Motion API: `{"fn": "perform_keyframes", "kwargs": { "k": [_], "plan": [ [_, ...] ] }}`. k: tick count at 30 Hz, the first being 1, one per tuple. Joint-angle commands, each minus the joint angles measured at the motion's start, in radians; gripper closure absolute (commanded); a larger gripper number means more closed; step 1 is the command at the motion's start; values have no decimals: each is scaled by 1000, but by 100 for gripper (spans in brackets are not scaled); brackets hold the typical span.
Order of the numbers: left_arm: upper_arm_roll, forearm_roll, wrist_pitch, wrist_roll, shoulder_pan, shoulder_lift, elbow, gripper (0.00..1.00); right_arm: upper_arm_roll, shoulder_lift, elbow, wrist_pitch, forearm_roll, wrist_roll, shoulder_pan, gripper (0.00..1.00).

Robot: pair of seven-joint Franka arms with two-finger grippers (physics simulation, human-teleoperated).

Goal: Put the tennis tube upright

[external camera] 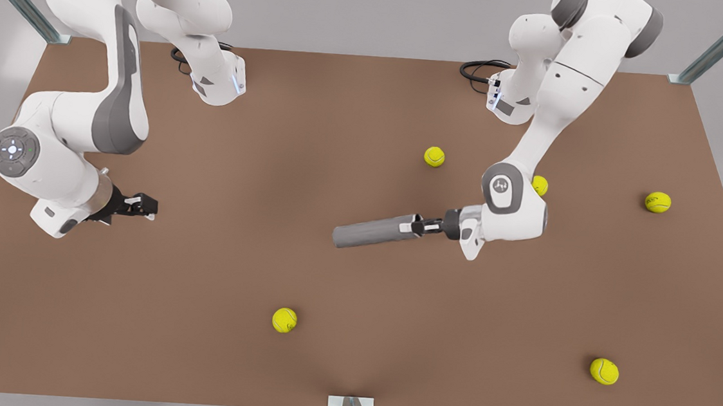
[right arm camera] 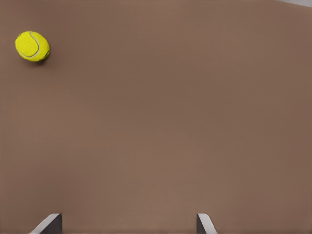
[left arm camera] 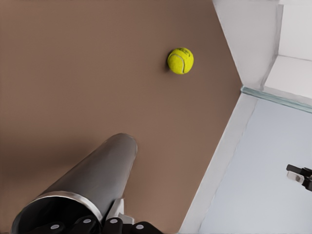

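While the tennis tube [external camera: 373, 230] lies near the middle of the brown tabletop [external camera: 232, 283], close to level and pointing toward the front view's left, the left gripper [external camera: 416, 225] has its fingers clamped on the tube's end toward the front view's right — the end with the silvery rim, as the left wrist view shows. In that wrist view the dark grey tube [left arm camera: 92, 180] runs away from the camera, its open rimmed mouth nearest, with one yellow tennis ball [left arm camera: 180, 60] well beyond its far end near the tabletop's edge. Whether the tube touches the tabletop or is held just above it cannot be told.

At the front view's left, well apart from the tube, the right gripper [external camera: 142, 205] hangs above bare tabletop — its fingers [right arm camera: 48, 223] stand apart, holding nothing. One ball [right arm camera: 32, 46] lies ahead of it in the right wrist view.

Five yellow balls are scattered on the tabletop in the front view; one [external camera: 539, 185] is partly hidden behind the left arm, another [external camera: 434, 156] is just beyond the tube.
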Motion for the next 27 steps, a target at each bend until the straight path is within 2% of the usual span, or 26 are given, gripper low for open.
{"fn": "perform_keyframes", "kwargs": {
  "k": [1, 4, 13, 27],
  "plan": [
    [0, 22, 0, -6, -2, -8, 0, 79, 0, 0, 0, 0, 0, 0, 0, 0],
    [1, 24, 1, -30, -2, -28, -6, 79, 0, -2, 3, -3, 2, 0, 0, 0],
    [0, 255, -8, -152, 17, -51, 3, 79, 0, 0, 0, -3, 2, 0, 0, 0],
    [1, 619, -82, -371, 74, -166, 6, 79, 0, 0, -1, -3, 2, 2, 1, 0]
  ]
}}
